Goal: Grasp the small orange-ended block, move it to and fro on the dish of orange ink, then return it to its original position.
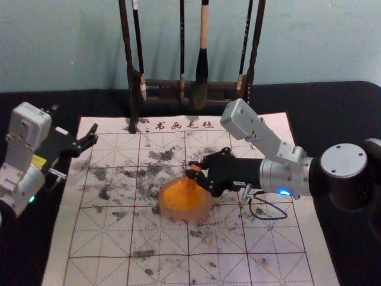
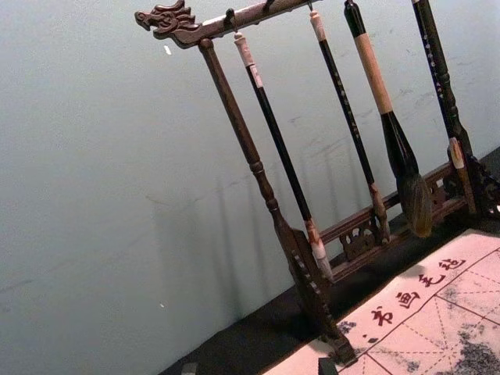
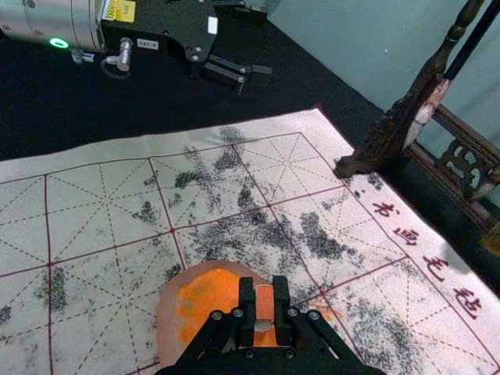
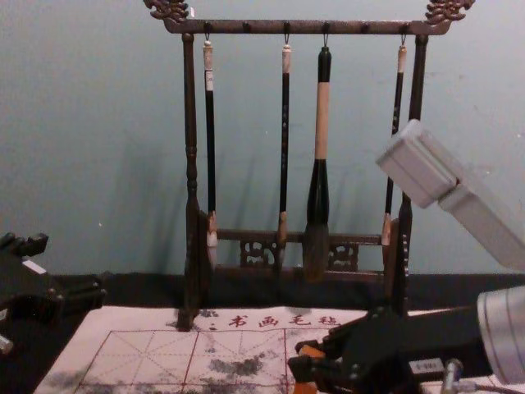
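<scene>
Over the upper right part of the dish of orange ink (image 1: 172, 208), my right gripper (image 1: 194, 170) is shut on the small block (image 1: 194, 168). In the right wrist view, the right gripper (image 3: 265, 308) pinches the block (image 3: 265, 301) between its two fingers, with the ink dish (image 3: 176, 312) behind and below. The chest view has the block (image 4: 307, 373) held at the tip of the right gripper (image 4: 303, 365). Whether its lower end touches the ink is hidden. My left gripper (image 1: 89, 140) is parked beyond the mat's left edge, fingers apart.
A dark wooden rack (image 1: 132, 89) with several hanging brushes stands behind the work, its left foot on the mat's back edge. The gridded white mat (image 1: 250, 262) with black ink smudges lies under the dish.
</scene>
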